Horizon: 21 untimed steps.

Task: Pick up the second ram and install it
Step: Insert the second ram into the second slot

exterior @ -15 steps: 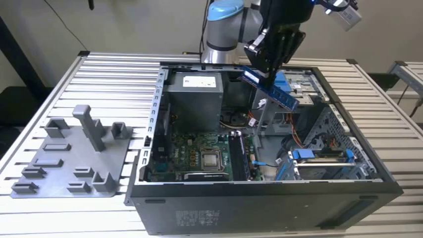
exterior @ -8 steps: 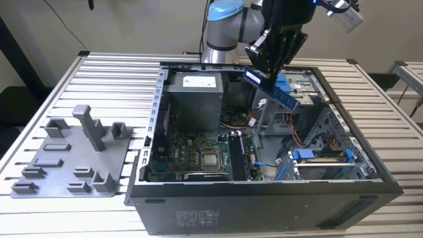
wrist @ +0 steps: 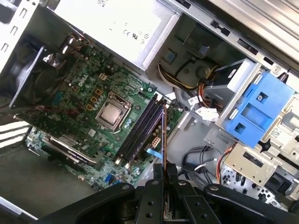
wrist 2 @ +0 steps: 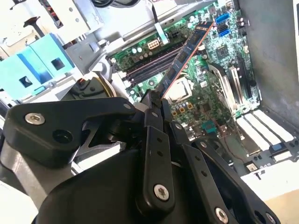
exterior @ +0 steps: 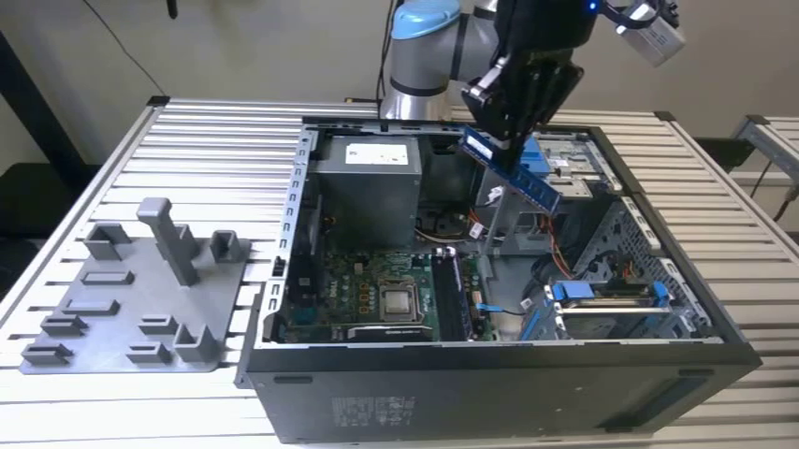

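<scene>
My gripper (exterior: 504,142) is shut on the second ram (exterior: 512,175), a long blue-green stick held tilted in the air over the open computer case (exterior: 290,234). In the second wrist view the ram (wrist 2: 184,53) runs out from between the gripper (wrist 2: 156,100) fingers over the motherboard (wrist 2: 219,70). In the first wrist view the ram (wrist: 163,135) is edge-on, rising from the gripper (wrist: 164,171) beside the black memory slots (wrist: 140,133). These slots (exterior: 455,295) lie on the motherboard (exterior: 337,290), well below the stick and to the right of the processor (exterior: 399,301).
A grey power supply (exterior: 369,178) stands at the back of the case. A blue drive cage (exterior: 605,292) and loose cables (wrist: 201,112) fill the exterior view's right side. A grey fixture plate (exterior: 138,290) with upright posts lies on the slatted table at the exterior view's left.
</scene>
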Tool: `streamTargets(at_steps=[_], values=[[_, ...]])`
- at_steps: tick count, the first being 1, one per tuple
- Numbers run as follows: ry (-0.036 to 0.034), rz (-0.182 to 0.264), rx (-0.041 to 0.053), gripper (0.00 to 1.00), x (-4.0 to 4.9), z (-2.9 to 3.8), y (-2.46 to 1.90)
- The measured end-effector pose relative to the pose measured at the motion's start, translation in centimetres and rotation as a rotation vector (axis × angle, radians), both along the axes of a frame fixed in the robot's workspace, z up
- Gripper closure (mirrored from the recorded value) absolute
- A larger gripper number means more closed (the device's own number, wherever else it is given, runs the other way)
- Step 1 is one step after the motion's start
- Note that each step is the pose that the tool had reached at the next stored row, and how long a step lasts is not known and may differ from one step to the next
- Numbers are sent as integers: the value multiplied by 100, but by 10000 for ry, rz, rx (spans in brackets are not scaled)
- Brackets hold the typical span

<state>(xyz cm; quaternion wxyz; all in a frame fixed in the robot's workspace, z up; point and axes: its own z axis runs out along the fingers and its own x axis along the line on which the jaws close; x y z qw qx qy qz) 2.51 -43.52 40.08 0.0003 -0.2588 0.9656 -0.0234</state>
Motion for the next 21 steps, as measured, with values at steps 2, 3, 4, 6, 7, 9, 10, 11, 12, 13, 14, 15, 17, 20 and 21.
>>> streamTargets(at_steps=[2,3,4,6,7,9,10,11,12,13,14,15,17,20,21], values=[[0,-258,0,86,0,-5,0],[0,-385,0,86,0,-7,0],[0,-514,-1,86,0,-9,0],[0,-767,-1,86,0,-14,0],[0,-897,-1,86,0,-16,-1],[0,-1147,0,86,0,-21,-1],[0,-1273,-1,86,0,-23,-1],[0,-1398,-1,86,0,-25,-1],[0,-1522,0,86,0,-28,-1],[0,-1658,0,86,0,-30,-1],[0,-1781,-1,86,0,-32,-2],[0,-1905,-1,86,0,-34,-2],[0,-2152,0,86,0,-39,-2],[0,-2523,0,86,0,-46,-2],[0,-2657,0,86,0,-49,-2]])
